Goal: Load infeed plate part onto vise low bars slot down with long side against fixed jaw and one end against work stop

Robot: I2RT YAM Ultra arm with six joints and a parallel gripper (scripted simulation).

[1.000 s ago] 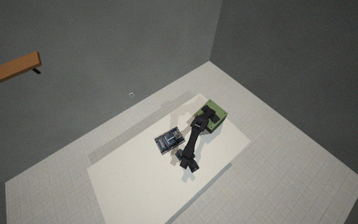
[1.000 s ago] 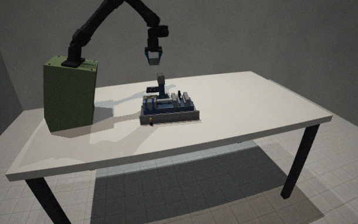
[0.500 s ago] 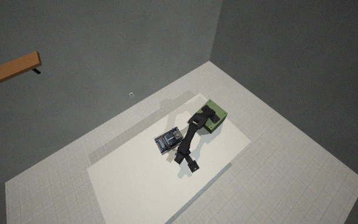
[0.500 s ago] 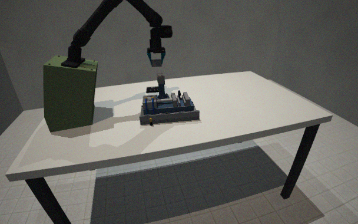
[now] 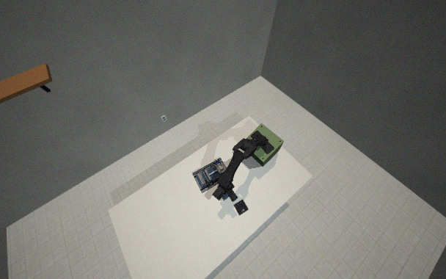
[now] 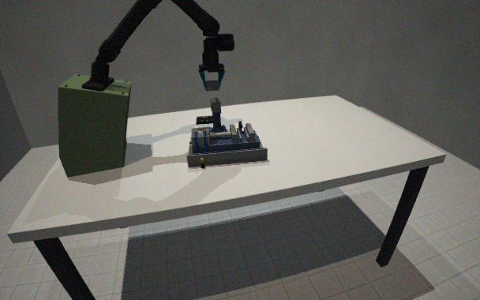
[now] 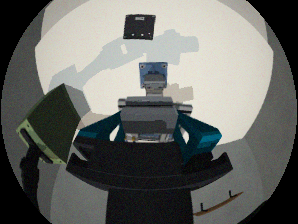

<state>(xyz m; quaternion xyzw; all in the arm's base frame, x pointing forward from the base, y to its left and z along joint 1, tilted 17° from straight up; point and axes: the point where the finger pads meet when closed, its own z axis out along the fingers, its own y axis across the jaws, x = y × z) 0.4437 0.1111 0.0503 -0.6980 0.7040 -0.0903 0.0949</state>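
Observation:
My gripper (image 6: 212, 84) (image 7: 149, 112) is shut on the grey part (image 6: 212, 85) (image 7: 149, 120), held in the air by its ends. A dark groove crosses the part near its far edge in the wrist view; I cannot tell exactly which way the slot faces. The V-block (image 6: 215, 106) stands on a blue post, under the gripper in the exterior view. The vise (image 5: 203, 177) is open; its fixed jaw (image 6: 250, 133) is right of the moving jaw (image 6: 233, 134). The infeed plate (image 5: 240, 207) (image 6: 204, 119) (image 7: 139, 27) is bare. The low bars are hard to make out.
The vise sits in a grey-walled tray (image 6: 226, 159) on the white table (image 5: 166, 227) (image 6: 329, 138). The air cylinder (image 6: 200, 138) is at its left in the exterior view. The green pedestal (image 5: 276, 151) (image 6: 92, 130) (image 7: 52, 122) carries the arm.

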